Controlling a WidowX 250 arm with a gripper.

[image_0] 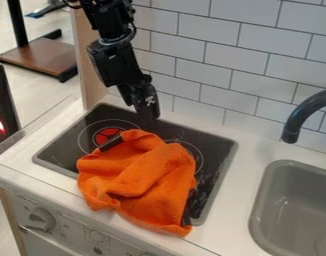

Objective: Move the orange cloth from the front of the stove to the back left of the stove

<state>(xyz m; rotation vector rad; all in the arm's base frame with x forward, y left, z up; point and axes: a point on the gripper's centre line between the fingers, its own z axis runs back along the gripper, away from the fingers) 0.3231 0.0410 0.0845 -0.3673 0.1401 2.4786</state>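
My claw [147,106] hangs over the back of the black stovetop [222,145], near the tiled wall [186,65]. I cannot tell whether it is released or clenched, though I see no cloth caught in it. The orange cloth [142,175] lies rumpled across the stovetop, its upper fold just in front of me, its lower part spilling over the front rim toward the tabletop's [19,170] edge. A dark piece [112,143] pokes out beside that upper fold, close to the red burner mark [107,135] (what it belongs to, I can't make out).

The fold nearest me looks soft and loose, so a shallow pinch could slip off or take only a wisp of it. Pressing too low, I could scrape the hard stovetop under the cloth. If I dragged rather than lifted, the dark piece could snag and come along, and a forward pull could send the low corner over the edge (cloth rarely stops halfway). Swinging back carelessly, I might knock the wall.
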